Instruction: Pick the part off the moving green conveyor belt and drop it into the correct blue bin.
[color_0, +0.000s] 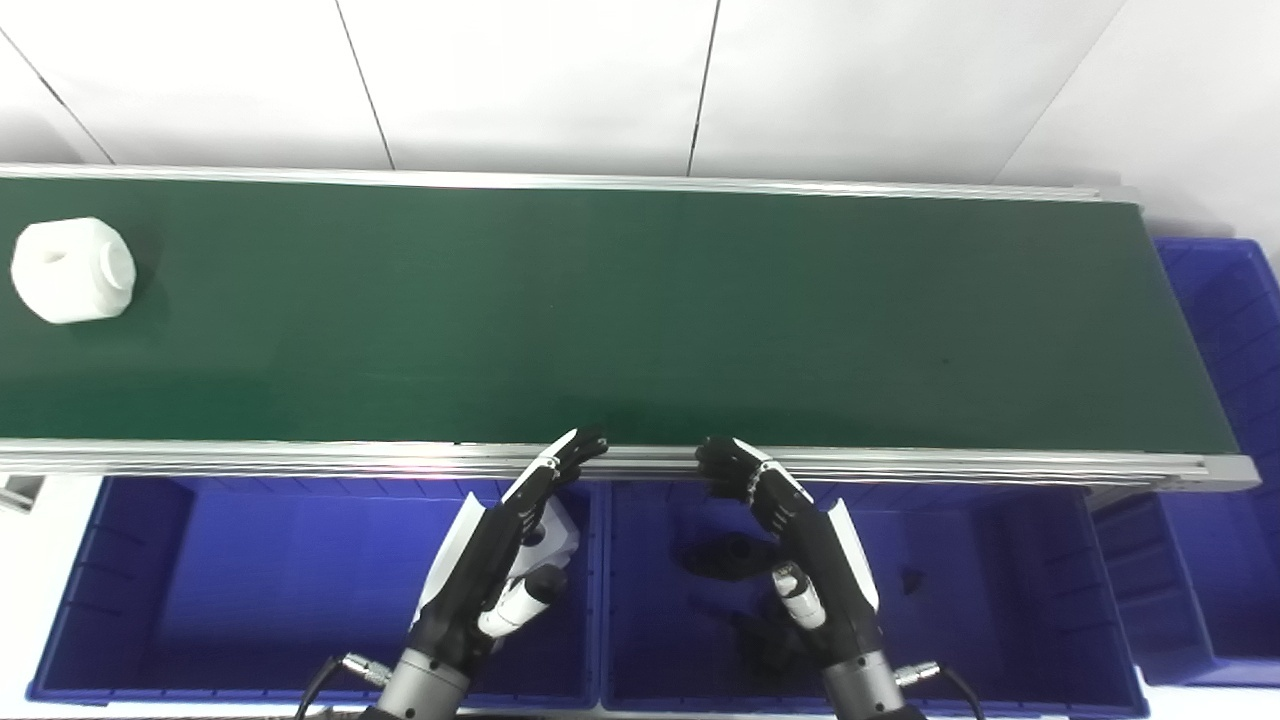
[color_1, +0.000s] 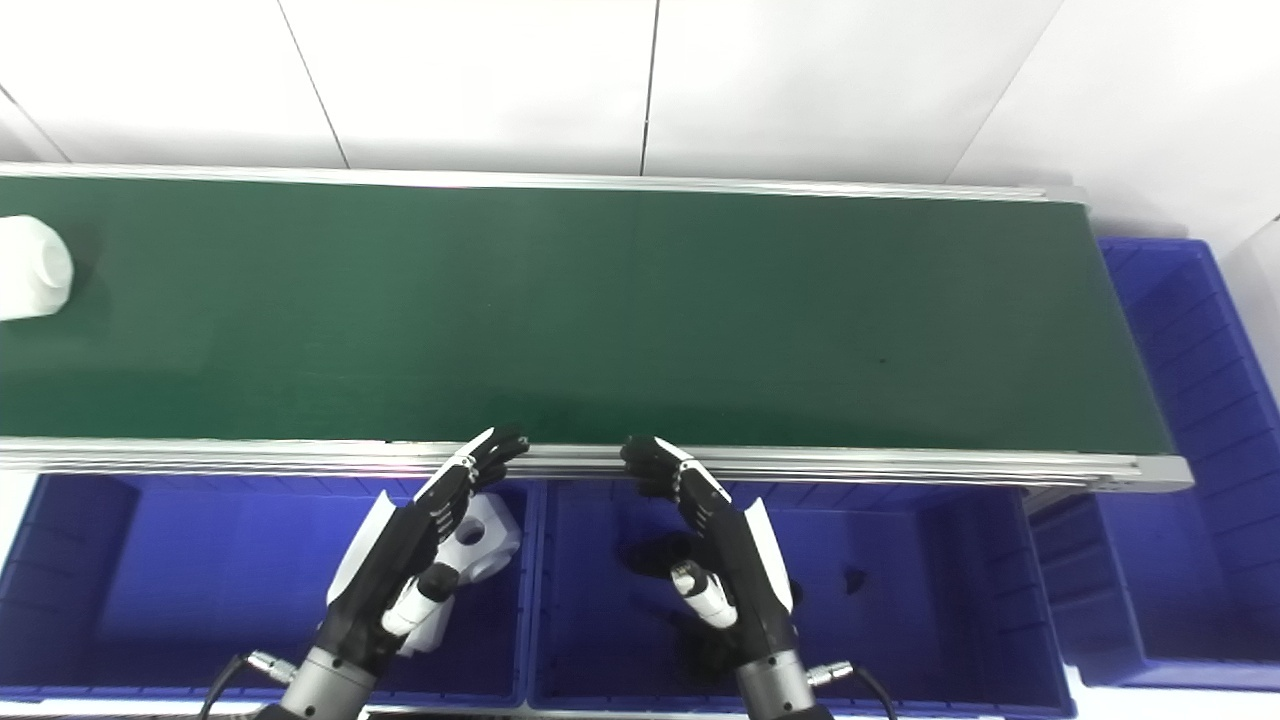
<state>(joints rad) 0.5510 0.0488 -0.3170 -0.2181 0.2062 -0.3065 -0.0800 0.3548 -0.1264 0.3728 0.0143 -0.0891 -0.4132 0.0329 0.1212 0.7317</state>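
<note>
White part (color_0: 72, 270) rides the green belt (color_0: 640, 310) far to the left of both robot hands. Left robot hand (color_0: 500, 545) and right robot hand (color_0: 800, 530) hover open and empty over the blue bins (color_0: 120, 600), waiting; next, probably a left-hand reach and grasp.

Matt green belt (color_0: 640, 310), brushed metal rails (color_0: 900, 465), glossy blue plastic bins (color_0: 130, 590), smooth white plastic part (color_0: 72, 270).

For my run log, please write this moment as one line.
white part: belt far left, untouched | left hand: open | right hand: open | both over blue bins
</note>
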